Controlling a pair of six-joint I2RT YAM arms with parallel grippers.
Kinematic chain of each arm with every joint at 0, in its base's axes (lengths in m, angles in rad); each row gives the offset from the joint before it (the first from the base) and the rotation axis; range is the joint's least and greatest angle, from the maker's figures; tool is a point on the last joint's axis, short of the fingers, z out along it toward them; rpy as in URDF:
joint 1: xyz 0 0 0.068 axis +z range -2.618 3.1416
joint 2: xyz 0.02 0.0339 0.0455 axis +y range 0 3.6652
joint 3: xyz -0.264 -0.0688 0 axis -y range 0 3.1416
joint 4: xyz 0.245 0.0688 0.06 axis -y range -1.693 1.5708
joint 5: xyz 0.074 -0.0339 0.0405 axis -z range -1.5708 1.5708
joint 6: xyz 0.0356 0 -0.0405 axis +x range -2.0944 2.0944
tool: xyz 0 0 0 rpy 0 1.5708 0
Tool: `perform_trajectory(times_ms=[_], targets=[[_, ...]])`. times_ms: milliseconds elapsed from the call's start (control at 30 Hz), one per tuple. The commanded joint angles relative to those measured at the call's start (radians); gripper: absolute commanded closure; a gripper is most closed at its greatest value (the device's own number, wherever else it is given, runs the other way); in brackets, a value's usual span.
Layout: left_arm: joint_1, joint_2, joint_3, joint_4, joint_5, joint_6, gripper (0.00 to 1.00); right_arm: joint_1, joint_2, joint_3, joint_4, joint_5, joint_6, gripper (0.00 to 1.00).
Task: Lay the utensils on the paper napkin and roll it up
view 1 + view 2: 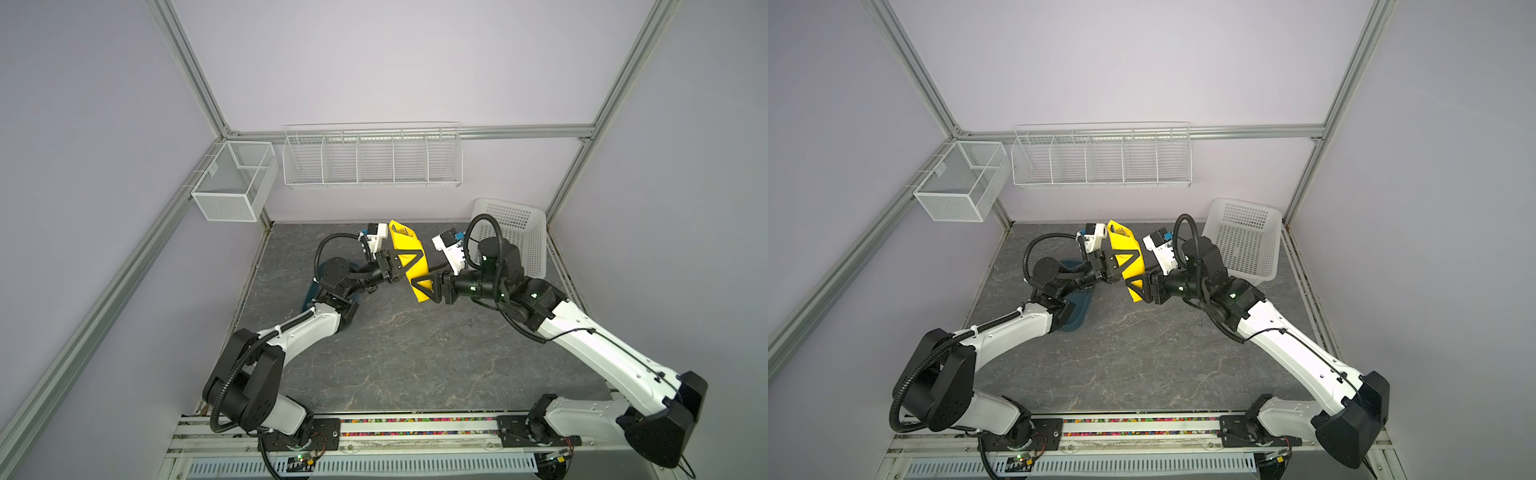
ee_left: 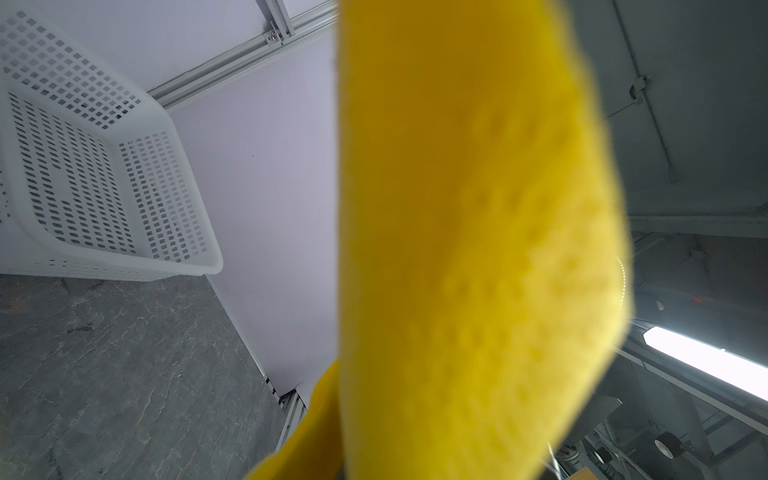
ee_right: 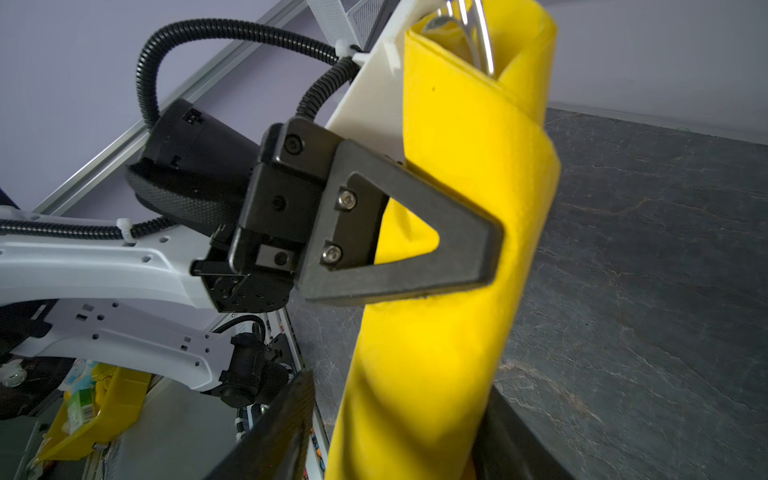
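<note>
The yellow paper napkin (image 1: 415,262) (image 1: 1133,266) is rolled into a tube and held off the table, one end pointing to the back wall. Shiny tips of the utensils (image 3: 478,37) stick out of that far end. My left gripper (image 1: 405,262) (image 3: 494,245) is shut on the middle of the roll, one black triangular finger across its front. My right gripper (image 1: 424,286) (image 3: 399,424) straddles the near end, open, with a gap between one finger (image 3: 282,415) and the roll. In the left wrist view the napkin (image 2: 478,249) fills the middle and hides the jaws.
A white perforated plastic basket (image 1: 515,237) stands at the back right, close behind the right arm. A teal tub (image 1: 309,293) lies under the left arm's elbow. Two white wire baskets (image 1: 372,158) (image 1: 235,178) hang on the walls above the grey table (image 1: 395,353).
</note>
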Motion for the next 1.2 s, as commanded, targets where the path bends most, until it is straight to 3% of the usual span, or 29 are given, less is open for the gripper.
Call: perform_trajectory(times_ms=[0, 333, 500, 767, 1033, 1167], targets=[[0.003, -0.019, 0.035, 0.056, 0.015, -0.022, 1.00, -0.015, 0.007, -0.026, 0.027, -0.075, -0.010, 0.40], [0.003, -0.026, 0.038, 0.061, 0.025, -0.027, 1.00, -0.036, 0.037, -0.030, 0.047, -0.201, 0.014, 0.49], [0.002, -0.022, 0.042, 0.064, 0.031, -0.030, 1.00, -0.037, 0.041, -0.035, 0.048, -0.211, 0.014, 0.50], [0.003, -0.024, 0.048, 0.066, 0.042, -0.029, 1.00, -0.049, 0.029, -0.044, 0.057, -0.254, 0.018, 0.60], [0.004, -0.015, 0.061, 0.074, 0.060, -0.030, 1.00, -0.059, 0.027, -0.061, 0.080, -0.322, 0.035, 0.56], [0.004, -0.008, 0.066, 0.088, 0.064, -0.041, 1.00, -0.063, 0.028, -0.068, 0.110, -0.332, 0.051, 0.65]])
